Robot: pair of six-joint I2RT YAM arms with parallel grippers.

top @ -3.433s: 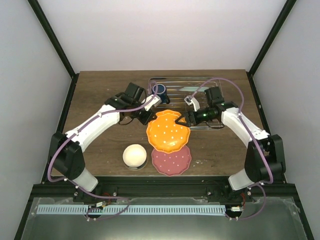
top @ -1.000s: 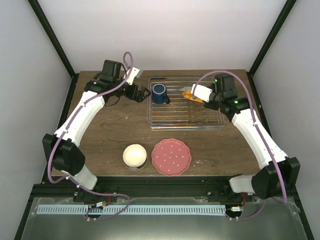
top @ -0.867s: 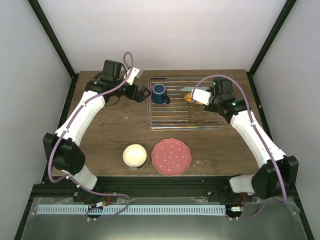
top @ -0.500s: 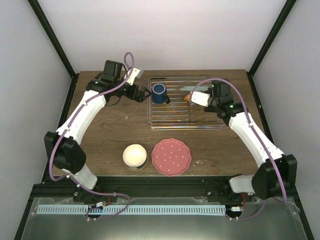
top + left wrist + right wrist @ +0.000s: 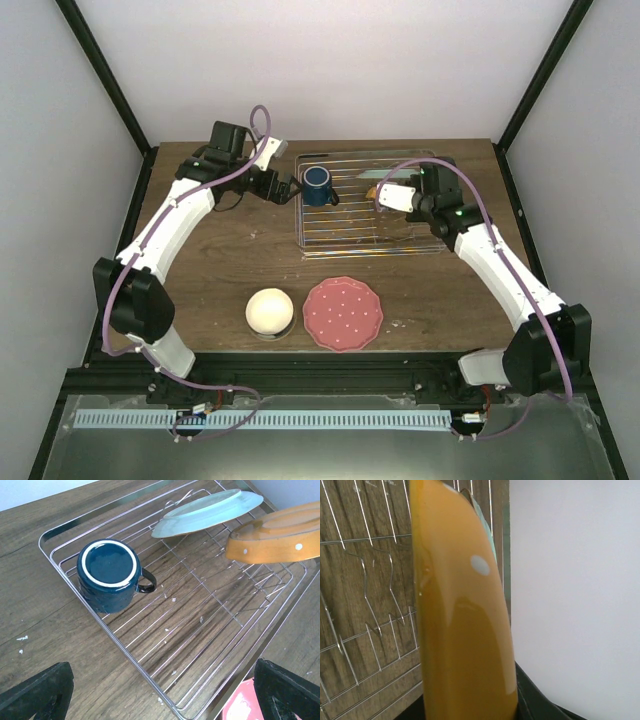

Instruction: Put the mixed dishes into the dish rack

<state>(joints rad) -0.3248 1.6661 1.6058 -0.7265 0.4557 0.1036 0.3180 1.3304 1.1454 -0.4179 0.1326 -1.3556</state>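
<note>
The chrome dish rack [image 5: 345, 238] [image 5: 150, 645] sits at the back of the table. A dark blue mug [image 5: 318, 185] [image 5: 107, 574] stands in its left corner. A mint-green plate [image 5: 207, 511] leans on the prongs. My right gripper [image 5: 384, 196] is shut on the orange plate with white dots [image 5: 372, 191] [image 5: 272, 539] [image 5: 462, 630], held on edge over the rack's prongs beside the mint-green plate. My left gripper [image 5: 292, 187] [image 5: 160, 700] hangs open just left of the mug, holding nothing. The cream-white bowl [image 5: 269, 311] and the dotted pink-red plate [image 5: 343, 313] lie on the table in front.
The rack's upright prongs [image 5: 370, 610] stand directly beside the held plate. The back wall rises close behind the rack. Black frame posts [image 5: 105, 85] flank the table. Small white crumbs [image 5: 172, 600] dot the wood under the wires.
The right gripper lifted the orange plate from the table to the rack; over the last second it moved slightly left and lower. The left arm pulled back from the orange plate and is nearly still.
</note>
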